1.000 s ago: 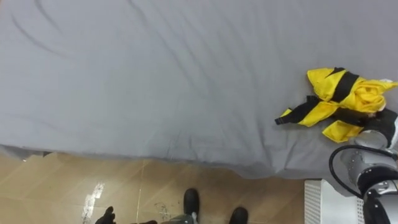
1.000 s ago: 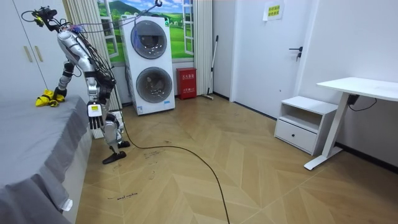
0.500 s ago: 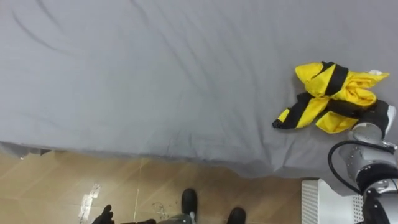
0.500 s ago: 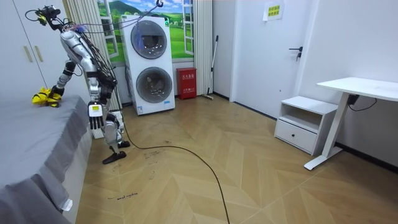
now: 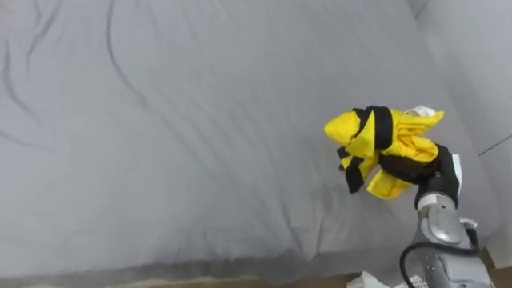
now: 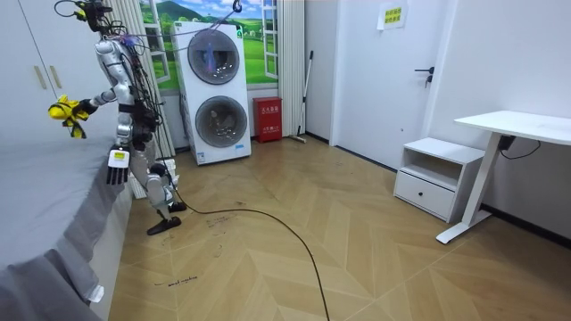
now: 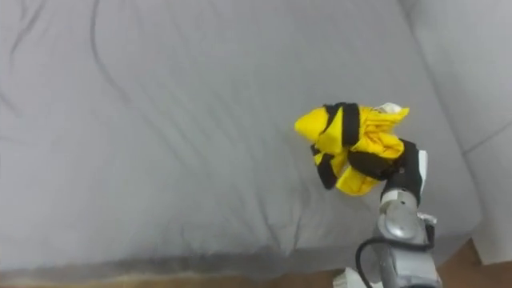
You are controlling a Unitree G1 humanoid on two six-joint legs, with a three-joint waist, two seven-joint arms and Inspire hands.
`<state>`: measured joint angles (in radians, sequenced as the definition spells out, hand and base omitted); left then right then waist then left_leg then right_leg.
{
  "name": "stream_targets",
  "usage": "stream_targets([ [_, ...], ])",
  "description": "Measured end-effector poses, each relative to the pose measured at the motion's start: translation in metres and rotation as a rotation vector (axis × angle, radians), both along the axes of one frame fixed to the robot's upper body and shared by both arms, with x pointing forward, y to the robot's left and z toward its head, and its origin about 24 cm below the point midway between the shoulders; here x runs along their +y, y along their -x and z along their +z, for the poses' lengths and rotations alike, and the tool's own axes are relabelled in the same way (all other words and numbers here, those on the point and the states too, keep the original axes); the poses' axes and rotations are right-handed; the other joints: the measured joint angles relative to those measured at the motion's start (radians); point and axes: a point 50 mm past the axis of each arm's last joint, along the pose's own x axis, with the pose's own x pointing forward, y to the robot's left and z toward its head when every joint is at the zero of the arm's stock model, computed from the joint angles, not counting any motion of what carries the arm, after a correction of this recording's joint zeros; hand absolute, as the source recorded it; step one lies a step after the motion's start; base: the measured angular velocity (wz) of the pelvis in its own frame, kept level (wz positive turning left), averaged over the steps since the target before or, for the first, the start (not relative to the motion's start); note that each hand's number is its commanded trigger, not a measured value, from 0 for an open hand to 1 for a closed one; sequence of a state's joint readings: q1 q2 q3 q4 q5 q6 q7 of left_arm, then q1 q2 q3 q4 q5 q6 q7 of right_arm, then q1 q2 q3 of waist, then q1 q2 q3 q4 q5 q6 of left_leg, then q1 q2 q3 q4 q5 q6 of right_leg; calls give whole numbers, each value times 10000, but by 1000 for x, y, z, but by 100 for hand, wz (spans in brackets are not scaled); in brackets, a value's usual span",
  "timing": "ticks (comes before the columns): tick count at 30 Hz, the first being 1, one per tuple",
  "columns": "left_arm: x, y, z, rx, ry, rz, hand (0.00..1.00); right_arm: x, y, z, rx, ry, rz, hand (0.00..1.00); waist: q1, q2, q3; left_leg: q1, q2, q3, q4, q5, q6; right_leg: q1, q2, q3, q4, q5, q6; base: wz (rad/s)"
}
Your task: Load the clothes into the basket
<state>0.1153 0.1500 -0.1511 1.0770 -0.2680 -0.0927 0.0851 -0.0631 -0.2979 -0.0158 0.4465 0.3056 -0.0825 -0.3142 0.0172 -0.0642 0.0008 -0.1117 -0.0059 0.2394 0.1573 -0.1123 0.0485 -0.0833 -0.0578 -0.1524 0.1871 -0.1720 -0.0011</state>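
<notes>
The clothes [image 5: 382, 150], a bunched yellow garment with black bands, hang in the left eye view from the right hand [image 5: 438, 171], whose dark fingers are curled into the cloth's lower right side. The bundle is up off the grey bed sheet [image 5: 160, 120], and a black strip dangles at its left edge. The forearm rises from the lower right corner and the wrist is turned so the cloth sits above and left of the hand.

In the room view the robot stands upright at the edge of the bed [image 6: 45, 205], its right arm stretched out level over the mattress towards the room view's left, the clothes [image 6: 66, 111] at its end. The left hand [image 6: 116, 167] hangs at its side with fingers straight and relaxed. A stacked washer and dryer [image 6: 214, 89] stand behind it.

The right eye view shows the same grip: the right hand [image 7: 405, 171] is closed on the clothes [image 7: 350, 147].

The step in hand looks like the carry. To do it well, the grip should stay firm and the loose strip clear of the sheet, and the swing towards the basket should be smooth so nothing slips free.
</notes>
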Motion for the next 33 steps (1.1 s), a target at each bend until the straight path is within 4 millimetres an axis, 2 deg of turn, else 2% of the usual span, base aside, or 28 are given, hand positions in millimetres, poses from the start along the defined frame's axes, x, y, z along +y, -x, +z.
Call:
stream_targets([
  [2, 0, 5, -1, 144, 18, 127, 0, 5, 8, 5, -338, -146, 205, 100, -406, 41, -28, 408, -3, 249, -109, -79, -35, 314, 61, 207, -31, 0, 1, -29],
  [4, 0, 8, -2, 339, 56, 114, 0, 9, 10, 7, -454, -231, 452, 100, -598, 48, -27, 684, 47, 484, -149, -160, -76, 430, 127, 498, -26, 8, -8, -45],
  [9, -3, 11, -4, 646, 159, -182, 0, 11, 15, 5, -355, -236, 755, 100, -837, 112, -12, 1246, 194, 1181, -215, -363, -180, 643, 311, 1236, -20, 27, -33, -47],
  [11, -3, 16, -6, 998, 173, -285, 0, 10, 18, 3, -198, -11, 840, 100, -1125, 146, -6, 1344, 278, 1408, -225, -440, -216, 626, 379, 1483, -21, 30, -38, -31],
  [17, -1, 23, -8, 1505, -32, -408, 0, 7, 35, 8, -352, 210, 713, 100, -1539, 192, 9, 1397, 346, 1971, -224, -559, -309, 452, 491, 1921, 25, 45, -61, -27],
  [19, 0, 24, -8, 1604, -16, -303, 0, 4, 38, 8, -364, 180, 527, 100, -1572, 203, 15, 1434, 377, 2152, -216, -621, -329, 410, 543, 2132, 37, 48, -61, -29],
  [21, 0, 27, -8, 1711, -12, -249, 0, 1, 43, 5, -295, 52, 241, 100, -1585, 227, 34, 1517, 429, 2348, -213, -694, -346, 409, 613, 2354, 34, 65, -57, -32],
  [24, -2, 31, -9, 1927, 84, -46, 0, -2, 50, 1, -99, 1, 183, 100, -1791, 386, 119, 1559, 484, 2753, -209, -826, -369, 256, 705, 2675, 113, 72, -44, -37],
  [26, -1, 34, -10, 2097, 76, 64, 0, 0, 57, -7, 206, 24, 69, 100, -2072, 431, 116, 1463, 504, 3027, -213, -836, -382, -34, 768, 2972, 200, 74, -36, -38],
  [28, -1, 38, -10, 2284, 83, 176, 0, 0, 65, -14, 649, -71, 32, 100, -2329, 491, 103, 1419, 514, 3121, -212, -836, -382, -107, 802, 3176, 196, 126, -19, -26],
  [33, -2, 41, -11, 2451, 302, 723, 0, -15, 84, -34, 1798, -258, -688, 100, -2397, 600, 101, 1326, 510, 3704, -214, -874, -373, -571, 930, 3774, 395, 189, 61, -40],
])
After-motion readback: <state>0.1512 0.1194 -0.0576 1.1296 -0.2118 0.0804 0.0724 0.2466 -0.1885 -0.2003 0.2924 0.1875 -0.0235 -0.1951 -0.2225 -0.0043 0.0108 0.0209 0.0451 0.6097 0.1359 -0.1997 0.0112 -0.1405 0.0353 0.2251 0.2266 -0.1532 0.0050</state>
